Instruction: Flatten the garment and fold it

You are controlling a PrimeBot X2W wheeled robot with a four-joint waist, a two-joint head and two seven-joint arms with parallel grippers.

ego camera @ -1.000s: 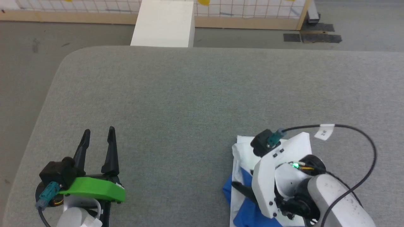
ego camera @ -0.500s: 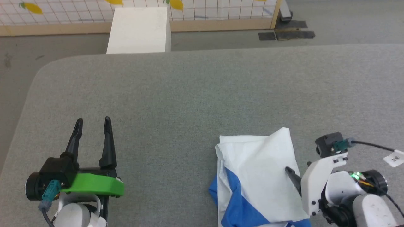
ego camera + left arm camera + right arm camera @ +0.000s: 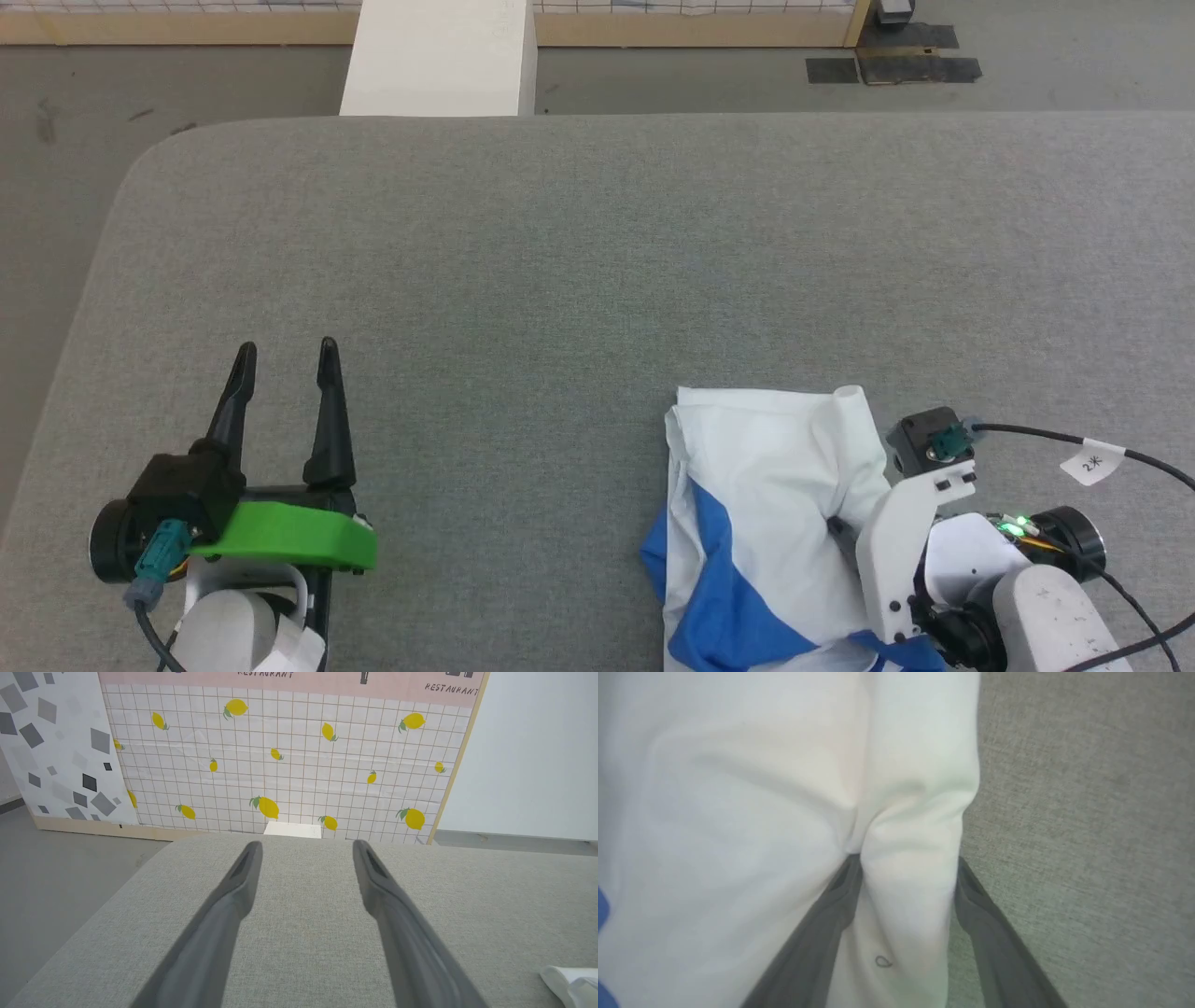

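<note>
You are holding your right gripper (image 3: 906, 859), fingers apart, around a fold of the shirt (image 3: 775, 467) at five o'clock to start flattening; squeeze next, left gripper (image 3: 286, 348) hanging spread too.

The garment (image 3: 775, 504) lies in a rumpled, half-folded heap on the near right part of the grey bench (image 3: 560, 280). It is mostly white cloth on top, with a bright blue band slanting across its near left side and more blue at its near edge. Along its right edge a puckered ridge of white cloth stands between the two spread fingers (image 3: 822, 933) of the right gripper (image 3: 908, 863), and creases draw in toward that spot.
</note>
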